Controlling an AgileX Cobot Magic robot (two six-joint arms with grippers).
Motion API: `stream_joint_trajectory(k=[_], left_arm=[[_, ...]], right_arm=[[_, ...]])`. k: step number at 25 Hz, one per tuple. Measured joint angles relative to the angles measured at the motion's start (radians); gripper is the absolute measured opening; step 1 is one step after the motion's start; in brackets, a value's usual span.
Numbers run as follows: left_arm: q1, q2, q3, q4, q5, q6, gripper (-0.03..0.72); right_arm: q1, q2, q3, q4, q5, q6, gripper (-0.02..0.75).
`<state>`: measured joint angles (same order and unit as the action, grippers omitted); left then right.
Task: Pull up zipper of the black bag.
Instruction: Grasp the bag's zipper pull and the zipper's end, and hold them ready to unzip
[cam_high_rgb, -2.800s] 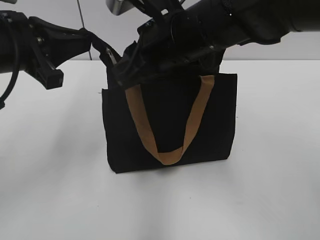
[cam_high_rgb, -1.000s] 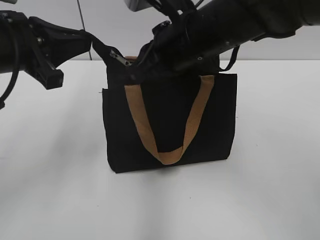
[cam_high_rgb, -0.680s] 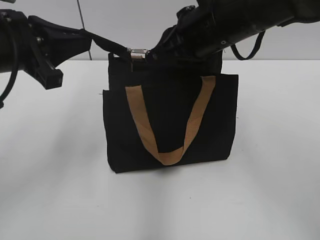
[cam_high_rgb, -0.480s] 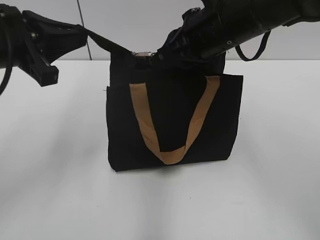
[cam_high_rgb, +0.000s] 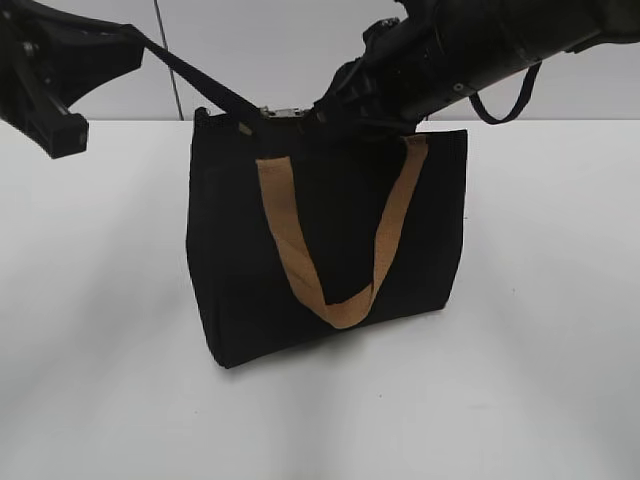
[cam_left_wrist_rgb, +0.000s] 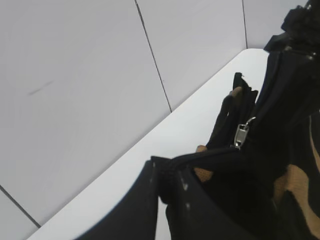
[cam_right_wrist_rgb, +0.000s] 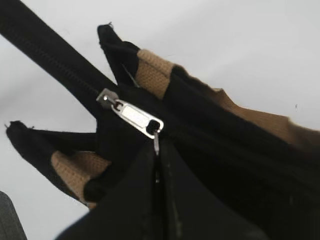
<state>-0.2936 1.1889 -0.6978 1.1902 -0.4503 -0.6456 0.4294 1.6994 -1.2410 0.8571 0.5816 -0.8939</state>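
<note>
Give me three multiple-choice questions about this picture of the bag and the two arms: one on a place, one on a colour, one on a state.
1. Where does the silver zipper pull sit?
A. top edge of the black bag
B. bottom of it
C. on the table

2. What colour is the strap handle?
A. red
B. tan-brown
C. white

3. How is the black zipper tail by the left gripper?
A. coiled
B. slack on the table
C. stretched taut

Answers: 1 A, the pull lies at the bag's top by the right gripper. 2 B, tan against black. 3 C, it runs straight.
</note>
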Motion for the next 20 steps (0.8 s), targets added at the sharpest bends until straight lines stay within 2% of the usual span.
stream_joint_trajectory(k=[7, 12, 20], left_arm=[[0.020, -0.008, 0.000, -0.007, 0.014, 0.000, 0.031], [0.024, -0.008, 0.000, -0.008, 0.024, 0.000, 0.031], [0.026, -0.009, 0.000, -0.001, 0.047, 0.000, 0.031]], right_arm=[[-0.002, 0.000, 0.000, -0.153, -0.007, 0.130, -0.001], [-0.007, 0.000, 0.000, -0.221, -0.016, 0.201, -0.001], [-0.136, -0.029, 0.000, -0.242, -0.017, 0.302, -0.001]])
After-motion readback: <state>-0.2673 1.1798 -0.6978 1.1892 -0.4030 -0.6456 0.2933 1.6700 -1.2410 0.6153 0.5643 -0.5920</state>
